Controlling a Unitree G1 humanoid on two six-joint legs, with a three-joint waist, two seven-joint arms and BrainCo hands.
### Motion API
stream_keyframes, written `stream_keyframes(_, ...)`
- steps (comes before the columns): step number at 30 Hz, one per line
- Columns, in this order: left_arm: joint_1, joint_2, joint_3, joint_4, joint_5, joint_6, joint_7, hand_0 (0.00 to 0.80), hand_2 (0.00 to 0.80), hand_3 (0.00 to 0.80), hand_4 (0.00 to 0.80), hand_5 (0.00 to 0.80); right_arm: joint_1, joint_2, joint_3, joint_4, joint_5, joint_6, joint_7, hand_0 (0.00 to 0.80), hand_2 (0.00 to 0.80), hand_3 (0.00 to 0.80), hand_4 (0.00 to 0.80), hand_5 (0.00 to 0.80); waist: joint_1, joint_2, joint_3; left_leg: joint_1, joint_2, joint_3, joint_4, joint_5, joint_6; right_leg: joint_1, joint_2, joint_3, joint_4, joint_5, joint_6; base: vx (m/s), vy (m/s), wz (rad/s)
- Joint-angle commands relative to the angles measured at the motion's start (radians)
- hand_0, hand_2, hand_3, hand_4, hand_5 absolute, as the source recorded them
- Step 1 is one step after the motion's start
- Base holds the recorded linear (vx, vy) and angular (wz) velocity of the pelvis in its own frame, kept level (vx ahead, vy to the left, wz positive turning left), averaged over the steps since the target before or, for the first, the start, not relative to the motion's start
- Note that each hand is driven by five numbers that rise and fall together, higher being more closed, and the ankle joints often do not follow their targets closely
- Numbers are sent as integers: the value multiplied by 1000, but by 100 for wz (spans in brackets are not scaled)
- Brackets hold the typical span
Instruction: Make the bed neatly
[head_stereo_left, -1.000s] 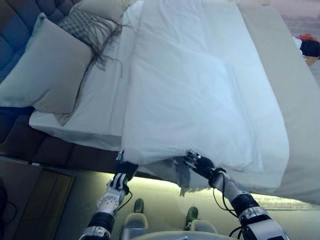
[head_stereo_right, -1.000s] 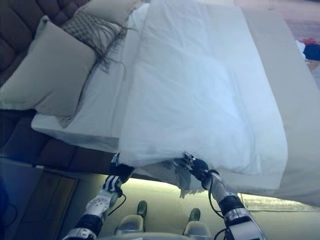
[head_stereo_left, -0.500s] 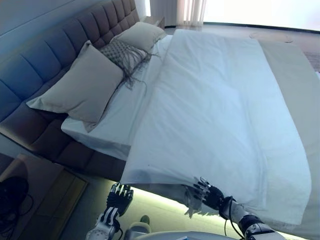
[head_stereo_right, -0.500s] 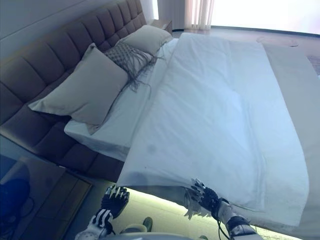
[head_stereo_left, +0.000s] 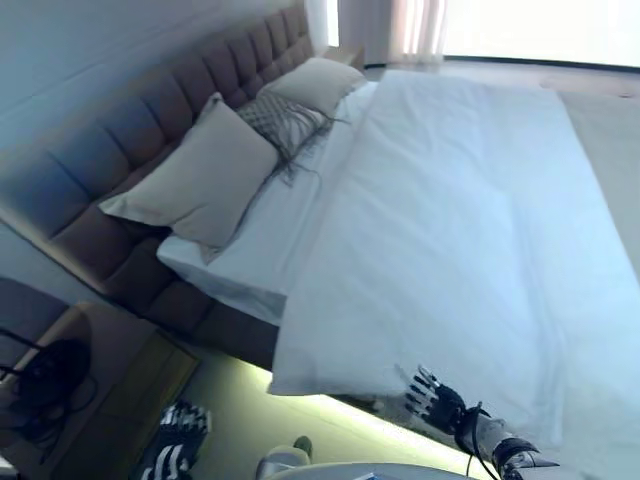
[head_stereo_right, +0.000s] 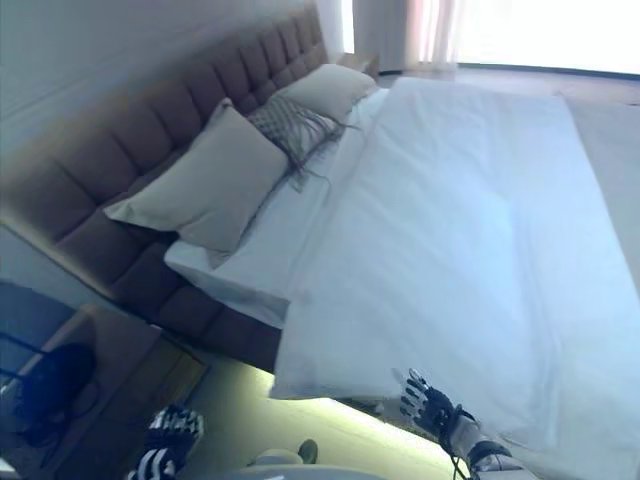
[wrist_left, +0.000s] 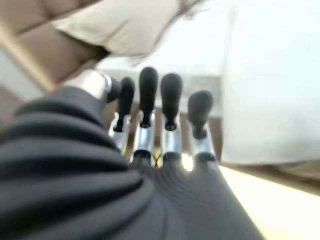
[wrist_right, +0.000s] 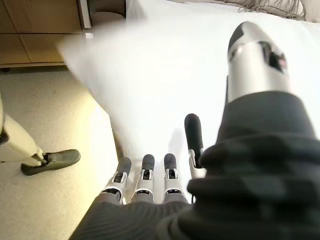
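White duvet (head_stereo_left: 470, 230) lies flat on the bed (head_stereo_left: 250, 250), running long from the near edge toward the far window. Right robot hand (head_stereo_left: 435, 398) sits just below that near edge, fingers spread wide, holding nothing. Left robot hand (head_stereo_right: 170, 432) hangs higher, fingers straight, farther from the duvet. Pillows (head_stereo_left: 200, 180) rest beyond, by the headboard (head_stereo_left: 130, 130)

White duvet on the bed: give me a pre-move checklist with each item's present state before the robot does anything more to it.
1. Left hand free of cloth: ok, fingers straight, holding nothing.
2. Right hand free of cloth: ok, fingers spread at the white duvet near edge.
3. Duvet lies flat: ok, only shallow creases.
4. Duvet reaches the pillows: not ok, a strip of sheet shows bare.
5. Near corner hang: cannot tell, partly hidden.
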Motion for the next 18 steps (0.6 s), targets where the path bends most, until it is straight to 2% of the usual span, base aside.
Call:
stream_keyframes(1, -54, 50, 21, 28, 17, -29, 4, 800, 800, 800, 800, 800, -45, 17, -61, 36, -19, -13, 20, 0, 0, 0, 0, 0, 49, -69, 31, -4, -54, 16, -1, 16, 66, -8, -71, 32, 48, 49, 7, -7, 10, 22)
stream_keyframes(5, -49, 65, 31, 81, 100, -27, 11, 800, 800, 800, 800, 800, -32, 6, -53, 71, -70, 23, 39, 0, 0, 0, 0, 0, 45, -68, 30, -5, -54, 18, -1, 15, 66, -14, -71, 31, 50, 46, 7, -11, 21, 7)
stream_keyframes(10, -36, 73, 6, 191, 211, -29, -40, 800, 800, 800, 800, 800, -12, 7, -29, 121, -175, 88, 60, 0, 0, 0, 0, 0, 34, -64, 36, -6, -52, 29, -1, 12, 66, -25, -74, 30, 54, 43, 7, -9, 16, 2)
stream_keyframes(12, -41, 63, -15, 201, 232, -23, -38, 800, 800, 800, 800, 800, -10, 13, -15, 139, -156, 73, 56, 0, 0, 0, 0, 0, 32, -62, 40, -4, -52, 31, -1, 10, 67, -27, -74, 31, 57, 41, 7, -7, 15, -1)
stream_keyframes(15, -44, 24, -65, 194, 274, -17, -31, 800, 800, 800, 800, 800, -9, 45, -31, 121, -16, 15, -12, 0, 0, 0, 0, 0, 20, -56, 48, 1, -50, 40, -1, 7, 69, -30, -74, 38, 57, 43, 6, 0, 0, 0)
stream_keyframes(16, -45, 3, -92, 187, 288, -8, -37, 568, 568, 568, 568, 568, -2, 63, -46, 105, 20, -19, -38, 0, 0, 0, 0, 0, 7, -54, 52, 2, -50, 48, -1, 5, 71, -35, -75, 46, 58, 46, 6, 0, 0, 0)
stream_keyframes(17, -45, -5, -102, 184, 296, -7, -44, 198, 198, 198, 198, 198, 2, 70, -53, 98, 44, -35, -49, 0, 0, 0, 0, 0, 3, -52, 54, 2, -49, 54, -1, 4, 72, -39, -75, 51, 59, 48, 7, 0, 0, 0)
stream_keyframes(18, -47, -20, -131, 174, 299, 1, -54, 0, 0, 0, 0, 0, 9, 79, -64, 88, 50, -51, -60, 0, 0, 0, 0, 0, -9, -50, 59, 2, -49, 64, -1, 1, 74, -45, -75, 59, 59, 50, 7, -17, 33, -6)
